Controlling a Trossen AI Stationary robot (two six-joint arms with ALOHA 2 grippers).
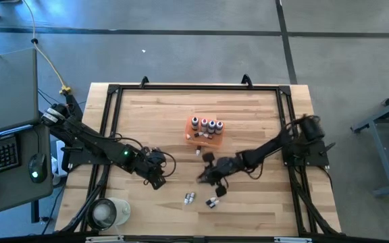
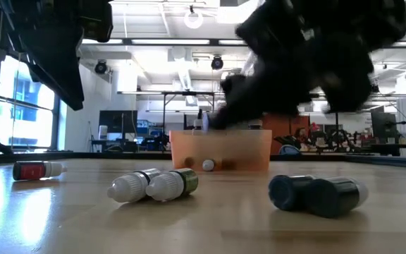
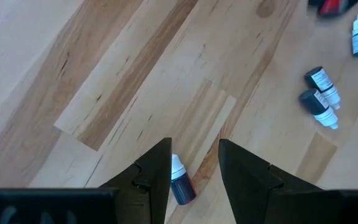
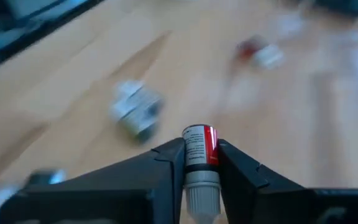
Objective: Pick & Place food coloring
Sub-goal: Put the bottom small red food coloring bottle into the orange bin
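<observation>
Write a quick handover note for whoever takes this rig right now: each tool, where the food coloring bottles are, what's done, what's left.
Right tool: shut on a red-labelled bottle, just in front of the orange tray.
Left tool: open, another red-labelled bottle lying below its fingers on the left of the table, not gripped.
Done: about four bottles stand upright in the tray.
Left: the two red-labelled bottles, two loose pairs lying near the front edge, and possibly one lying beside the tray.
</observation>
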